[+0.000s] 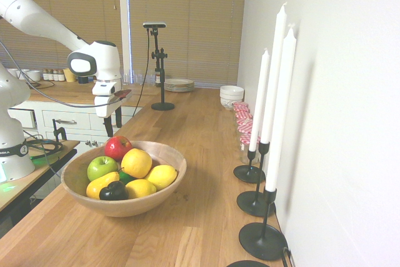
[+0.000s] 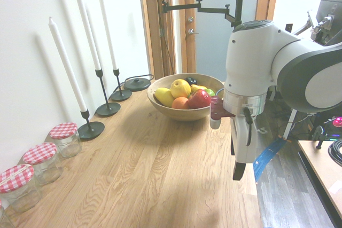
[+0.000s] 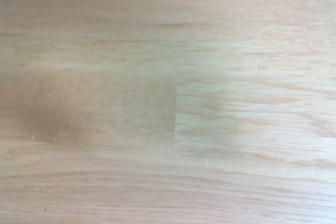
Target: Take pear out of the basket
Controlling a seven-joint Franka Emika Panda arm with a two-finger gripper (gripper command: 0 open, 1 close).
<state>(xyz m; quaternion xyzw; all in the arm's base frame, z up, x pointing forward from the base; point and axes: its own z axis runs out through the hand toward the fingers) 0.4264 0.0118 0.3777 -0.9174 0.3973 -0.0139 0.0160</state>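
The pear [image 1: 136, 162] sits in the middle of the basket [image 1: 166, 152], riding high on the pile — golden-yellow, smooth, roundish, with a faint orange blush, about the size of the apples beside it. In the second exterior view I see it as the bright yellow ball [image 2: 180, 87] above the rim. It has no marked long axis that I can make out, so I judge the approach angle matters less than clearing its neighbours.

Touching or just beside it: a red apple [image 1: 117, 147], a green apple [image 1: 102, 167], a paler lemon [image 1: 162, 176] on the wall side, a second yellow fruit [image 1: 140, 188] and an elongated orange-yellow fruit [image 1: 102, 185] at the near side, and something small and dark [image 1: 114, 192] low in front.

The tool [image 1: 112, 122] hangs above the surface [image 1: 200, 129], outside the basket and well apart from the pear. In the first exterior view it is beyond the basket's far rim, above and behind the red apple. So the pear lies forward of the tool and higher — I would have to carry over the rim and over the red apple, then come down. The wrist view shows only bare wood [image 3: 168, 98], no fruit.

The fingers look spread and hold nothing.

Candles [image 1: 275, 79] in black holders [image 1: 261, 239] stand along the wall, clear of the path.
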